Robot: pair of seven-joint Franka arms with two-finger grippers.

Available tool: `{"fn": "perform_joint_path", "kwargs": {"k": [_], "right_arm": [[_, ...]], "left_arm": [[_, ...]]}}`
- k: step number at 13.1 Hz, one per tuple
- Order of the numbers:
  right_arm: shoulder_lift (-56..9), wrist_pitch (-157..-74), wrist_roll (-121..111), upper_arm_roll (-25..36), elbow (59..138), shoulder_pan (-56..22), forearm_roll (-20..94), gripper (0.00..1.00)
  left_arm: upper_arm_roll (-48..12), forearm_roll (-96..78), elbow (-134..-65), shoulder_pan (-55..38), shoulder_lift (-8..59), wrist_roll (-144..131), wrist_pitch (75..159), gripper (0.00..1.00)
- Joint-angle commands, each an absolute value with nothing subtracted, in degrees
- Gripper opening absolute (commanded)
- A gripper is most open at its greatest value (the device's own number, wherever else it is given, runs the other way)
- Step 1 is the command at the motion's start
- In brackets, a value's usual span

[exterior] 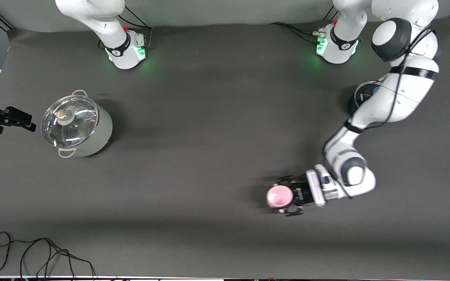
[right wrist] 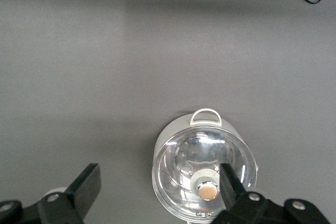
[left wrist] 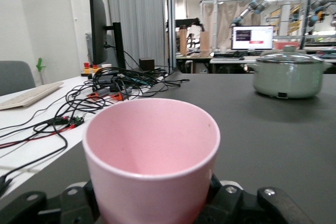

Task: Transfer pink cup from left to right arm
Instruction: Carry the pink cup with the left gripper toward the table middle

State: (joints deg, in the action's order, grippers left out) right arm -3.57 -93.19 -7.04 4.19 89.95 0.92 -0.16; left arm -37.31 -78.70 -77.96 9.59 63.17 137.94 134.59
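The small pale-pink plastic cup (exterior: 279,196) sits upright between the black claw fingers of the left hand (exterior: 283,196). The hand is closed tight on the cup's sides. The cup's open mouth faces up. It is near the front camera's edge of the dark grey surface (exterior: 209,136), toward the left arm's end. The cup hangs clear above the surface. In the left wrist view the pink cup (left wrist: 152,161) fills the middle, with the black fingers (left wrist: 252,205) hugging it low down.

The right hand (right wrist: 157,187) is spread wide and holds nothing. It hangs over the pale green metal pot (exterior: 88,132) with the glass lid (exterior: 68,121), and that arm waits there. One black finger (right wrist: 86,184) shows on each side of the view. The pot stands toward the right arm's end of the surface, well apart from the cup. A black cable (exterior: 41,253) lies looped on the surface near the front camera.
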Motion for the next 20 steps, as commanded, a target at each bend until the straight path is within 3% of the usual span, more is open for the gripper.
{"fn": "perform_joint_path", "kwargs": {"k": [1, 7, 15, 20], "right_arm": [[-3.16, -92.99, -6.50, 4.13, 89.56, 0.70, -1.14, 1.00], [-3.51, -92.29, 8.65, 3.08, 86.85, -0.34, 0.08, 1.00], [-4.57, -92.20, 33.45, 2.72, 82.71, -9.57, 5.36, 1.00], [-11.41, -88.69, 40.78, 2.81, 73.84, -13.89, 5.36, 1.00]], "left_arm": [[-42.78, -79.72, -75.07, 6.00, 62.76, 132.91, 145.33, 0.00], [-52.37, -79.54, -66.29, -5.08, 61.52, 123.59, 167.57, 0.00], [-52.91, -79.10, -58.99, -17.39, 57.13, 113.83, 179.81, 0.00], [-51.86, -78.75, -57.57, -23.19, 57.22, 113.73, 183.51, 0.00]]}}
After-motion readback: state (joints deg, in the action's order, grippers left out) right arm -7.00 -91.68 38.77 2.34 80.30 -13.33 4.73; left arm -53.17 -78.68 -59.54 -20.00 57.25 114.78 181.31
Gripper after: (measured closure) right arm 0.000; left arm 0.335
